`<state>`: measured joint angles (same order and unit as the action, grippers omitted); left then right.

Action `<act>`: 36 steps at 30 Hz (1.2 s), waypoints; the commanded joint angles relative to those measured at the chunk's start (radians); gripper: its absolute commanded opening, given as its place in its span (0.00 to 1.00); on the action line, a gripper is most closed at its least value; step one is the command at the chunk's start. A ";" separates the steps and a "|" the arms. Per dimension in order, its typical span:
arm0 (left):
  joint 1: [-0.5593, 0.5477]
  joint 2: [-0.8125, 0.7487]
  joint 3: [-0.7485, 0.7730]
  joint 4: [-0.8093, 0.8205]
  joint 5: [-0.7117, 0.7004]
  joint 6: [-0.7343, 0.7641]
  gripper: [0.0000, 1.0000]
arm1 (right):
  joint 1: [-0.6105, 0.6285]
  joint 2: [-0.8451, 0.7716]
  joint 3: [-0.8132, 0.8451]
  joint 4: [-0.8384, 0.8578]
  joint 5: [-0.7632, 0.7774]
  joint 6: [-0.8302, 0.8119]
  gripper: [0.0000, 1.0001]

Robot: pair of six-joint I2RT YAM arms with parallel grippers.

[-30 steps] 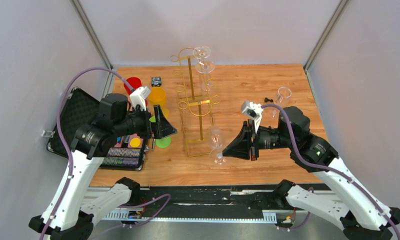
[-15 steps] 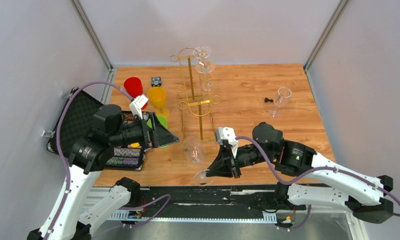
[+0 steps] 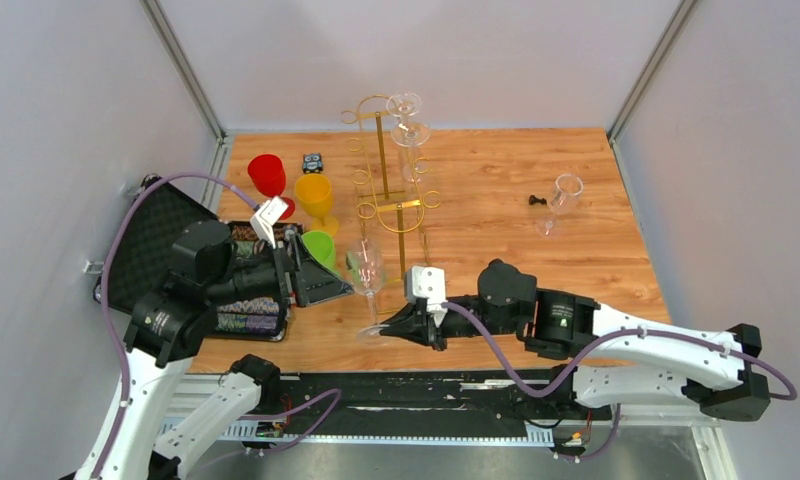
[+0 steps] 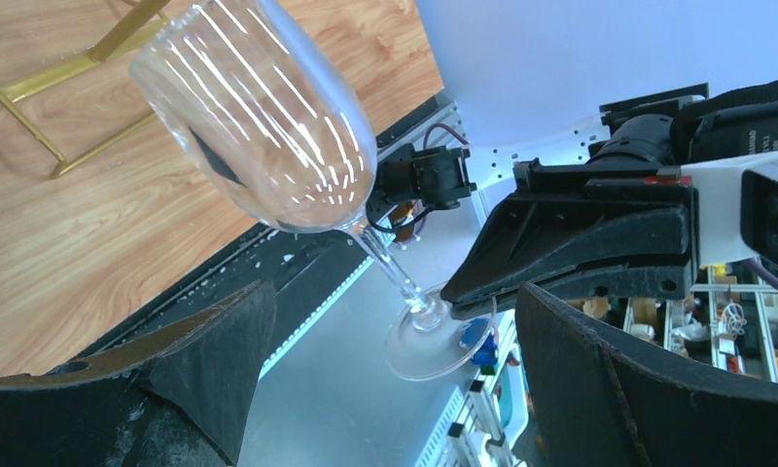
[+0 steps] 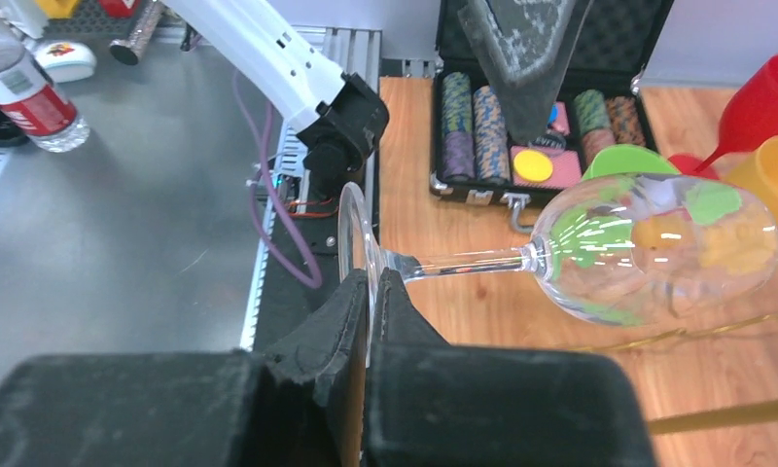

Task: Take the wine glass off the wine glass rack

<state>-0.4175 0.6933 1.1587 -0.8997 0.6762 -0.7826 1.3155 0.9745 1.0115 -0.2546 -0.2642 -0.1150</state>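
From above, the clear wine glass (image 3: 366, 268) had moved left, off the tall gold wire rack (image 3: 388, 200), near the left gripper (image 3: 321, 272). Left wrist view: its jaws stood wide apart. Right wrist view: the right gripper (image 5: 369, 287) pinched the glass's foot.

The wooden table (image 3: 496, 200) carries the gold wine glass rack (image 3: 401, 215) standing left of its middle; a red cup (image 3: 266, 172), a yellow cup (image 3: 315, 192) and a green cup (image 3: 319, 245) stand in a line just left of the rack; a small black object (image 3: 313, 160) sits by the red cup; an open black case (image 3: 151, 245) of chips lies at the left edge; a clear glass (image 3: 564, 193) and a small black piece (image 3: 538, 200) rest far right.
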 commanded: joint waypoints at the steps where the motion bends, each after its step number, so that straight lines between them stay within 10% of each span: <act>1: -0.002 -0.030 0.000 0.013 0.016 -0.037 1.00 | 0.076 0.038 0.015 0.175 0.149 -0.139 0.00; 21: -0.002 -0.049 -0.003 -0.043 -0.042 -0.017 0.99 | 0.154 0.201 0.026 0.457 0.315 -0.353 0.00; 36: -0.002 -0.071 -0.022 -0.024 -0.115 -0.033 0.58 | 0.185 0.231 0.024 0.514 0.320 -0.407 0.00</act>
<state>-0.4175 0.6300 1.1320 -0.9604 0.5678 -0.8200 1.4876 1.1988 1.0115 0.1585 0.0448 -0.4740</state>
